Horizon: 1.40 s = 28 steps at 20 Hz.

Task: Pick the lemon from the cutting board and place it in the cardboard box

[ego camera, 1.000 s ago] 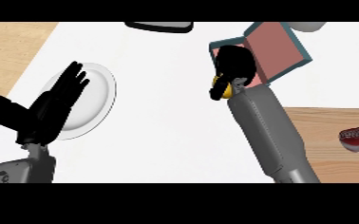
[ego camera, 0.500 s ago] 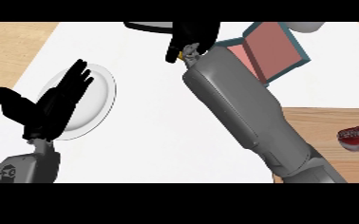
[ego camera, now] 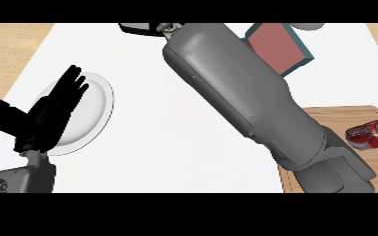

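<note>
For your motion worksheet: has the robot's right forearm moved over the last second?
Yes. The right forearm swung left and toward the far edge, over part of the box.

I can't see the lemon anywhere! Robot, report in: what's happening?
Left hand open, resting over the plate. Right hand out of view past top edge. Lemon not visible. Right forearm covers part of the cardboard box.

A plate [ego camera: 100, 111] lies left; a cutting board [ego camera: 332, 117] lies right.

right hand: off top edge | lemon: unseen | cardboard box [ego camera: 280, 45]: partly hidden
</note>
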Motion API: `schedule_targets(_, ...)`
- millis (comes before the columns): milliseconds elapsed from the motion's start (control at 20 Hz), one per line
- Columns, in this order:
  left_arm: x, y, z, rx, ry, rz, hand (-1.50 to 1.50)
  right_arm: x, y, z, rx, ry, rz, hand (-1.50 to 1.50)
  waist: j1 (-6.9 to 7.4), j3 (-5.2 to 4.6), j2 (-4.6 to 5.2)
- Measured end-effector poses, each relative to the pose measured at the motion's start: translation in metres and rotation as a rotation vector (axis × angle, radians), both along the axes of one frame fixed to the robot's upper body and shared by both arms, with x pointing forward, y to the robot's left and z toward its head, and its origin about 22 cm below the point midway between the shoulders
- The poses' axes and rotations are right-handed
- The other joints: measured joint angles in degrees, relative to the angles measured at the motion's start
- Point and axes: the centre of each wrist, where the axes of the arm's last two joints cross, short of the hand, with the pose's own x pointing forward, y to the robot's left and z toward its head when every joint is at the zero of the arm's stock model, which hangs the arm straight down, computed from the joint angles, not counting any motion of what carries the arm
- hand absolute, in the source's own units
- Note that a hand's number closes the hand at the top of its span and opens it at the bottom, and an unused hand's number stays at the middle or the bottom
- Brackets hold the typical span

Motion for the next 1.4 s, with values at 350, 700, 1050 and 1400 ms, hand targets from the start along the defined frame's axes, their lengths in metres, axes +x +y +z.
schedule_targets(350, -0.01, 0.018, -0.001, 0.0, 0.003, 0.044, 0.0, 0.022, -0.009, 0.003, -0.011, 0.015, -0.065, 1.5, -2.23, 0.05, -0.07)
schedule_targets(700, -0.015, 0.017, 0.0, -0.003, -0.003, 0.06, 0.0, 0.045, -0.031, -0.019, -0.005, 0.019, -0.098, 1.5, -3.16, 0.12, -0.03)
schedule_targets(1050, -0.02, 0.018, -0.002, -0.002, -0.001, 0.056, 0.0, 0.059, -0.054, -0.064, 0.045, 0.037, -0.11, 1.5, -3.44, 0.14, -0.03)
schedule_targets(1400, -0.015, 0.02, 0.002, -0.003, -0.001, 0.059, 0.0, 0.067, -0.082, -0.108, 0.166, 0.17, -0.149, -1.5, -3.37, 0.16, 0.17)
